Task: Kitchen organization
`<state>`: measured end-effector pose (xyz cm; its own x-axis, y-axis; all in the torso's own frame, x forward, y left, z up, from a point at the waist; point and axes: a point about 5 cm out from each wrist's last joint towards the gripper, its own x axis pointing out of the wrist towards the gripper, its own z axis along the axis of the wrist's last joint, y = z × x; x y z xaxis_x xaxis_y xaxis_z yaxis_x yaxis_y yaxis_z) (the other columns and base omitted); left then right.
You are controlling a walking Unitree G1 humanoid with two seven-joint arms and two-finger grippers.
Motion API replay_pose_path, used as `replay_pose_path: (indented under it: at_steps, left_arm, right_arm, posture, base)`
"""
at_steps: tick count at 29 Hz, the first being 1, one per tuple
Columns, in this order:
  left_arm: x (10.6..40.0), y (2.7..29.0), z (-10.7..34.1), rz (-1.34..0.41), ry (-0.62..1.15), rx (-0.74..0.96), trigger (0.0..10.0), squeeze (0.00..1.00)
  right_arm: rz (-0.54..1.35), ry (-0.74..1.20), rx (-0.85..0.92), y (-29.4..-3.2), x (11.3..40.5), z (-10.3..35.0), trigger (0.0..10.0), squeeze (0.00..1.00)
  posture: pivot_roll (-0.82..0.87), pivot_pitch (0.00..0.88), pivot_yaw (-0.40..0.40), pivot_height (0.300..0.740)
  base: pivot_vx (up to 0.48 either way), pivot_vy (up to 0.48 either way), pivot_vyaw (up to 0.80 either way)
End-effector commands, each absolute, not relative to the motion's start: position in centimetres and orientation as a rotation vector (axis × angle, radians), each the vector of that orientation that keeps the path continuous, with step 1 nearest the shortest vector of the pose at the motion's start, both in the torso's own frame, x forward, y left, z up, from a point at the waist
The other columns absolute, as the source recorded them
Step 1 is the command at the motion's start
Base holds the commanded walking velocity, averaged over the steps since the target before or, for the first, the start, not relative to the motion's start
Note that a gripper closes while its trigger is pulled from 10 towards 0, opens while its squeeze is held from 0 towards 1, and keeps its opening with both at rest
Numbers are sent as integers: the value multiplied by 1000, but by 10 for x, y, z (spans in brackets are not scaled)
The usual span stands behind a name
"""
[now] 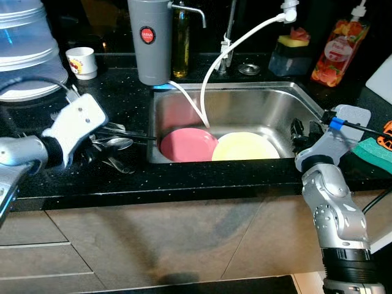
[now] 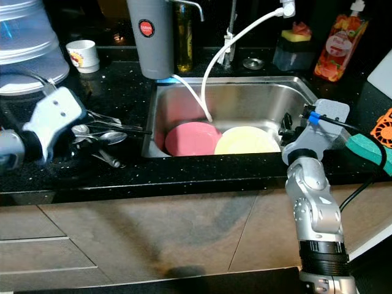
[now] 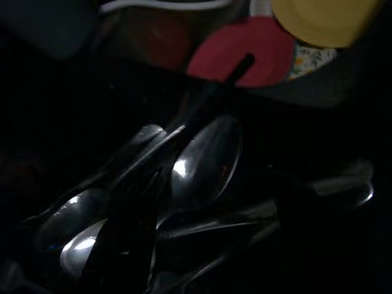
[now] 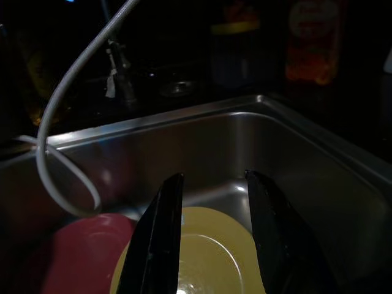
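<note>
On the black speckled counter (image 1: pixel 122 184) left of the steel sink (image 1: pixel 245 104), my left gripper (image 1: pixel 101 142) sits over a heap of shiny metal spoons (image 3: pixel 202 165); I cannot tell its finger state. They look slick, stiff and light, so I'd pinch a handle. My right gripper (image 4: pixel 211 245), fingers parted and empty, hangs above the round yellow plate (image 1: pixel 245 147) beside the round pink plate (image 1: pixel 188 144).

Silver arms, white wrists, black fingers (image 4: pixel 160 239).

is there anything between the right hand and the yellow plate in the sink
Nothing visible. The right hand hangs open above the yellow plate with bare air between. The white hose drops to the pink plate, off to the side.
</note>
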<state>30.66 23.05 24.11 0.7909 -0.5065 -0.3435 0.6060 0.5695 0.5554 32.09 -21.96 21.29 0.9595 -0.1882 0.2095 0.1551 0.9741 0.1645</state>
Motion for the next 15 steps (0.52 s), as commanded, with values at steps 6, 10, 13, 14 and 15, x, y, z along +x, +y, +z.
replay_pose_path:
  at_steps: [6,10,13,14,15]
  left_arm:
    - [332,199,207,-682,137,686,10000,0]
    - [343,191,191,-667,150,710,10000,0]
    - [352,192,186,-595,137,784,9176,0]
    - [355,192,186,-569,127,811,5098,0]
    - [356,192,186,-550,115,833,2902,0]
  right_arm:
    - [-173,-204,140,-219,321,209,10000,0]
    - [-169,-206,136,-219,322,209,10000,0]
    - [-166,-208,135,-218,322,210,10000,0]
    - [-165,-209,134,-218,322,210,10000,0]
    - [-164,-210,134,-218,322,210,10000,0]
  posture:
    - [82,0,-31,740]
    - [74,0,-31,740]
    - [74,0,-31,740]
    - [74,0,-31,740]
    - [61,0,-32,740]
  base:
    - [0,0,0]
    - [0,0,0]
    - [0,0,0]
    - [0,0,0]
    - [0,0,0]
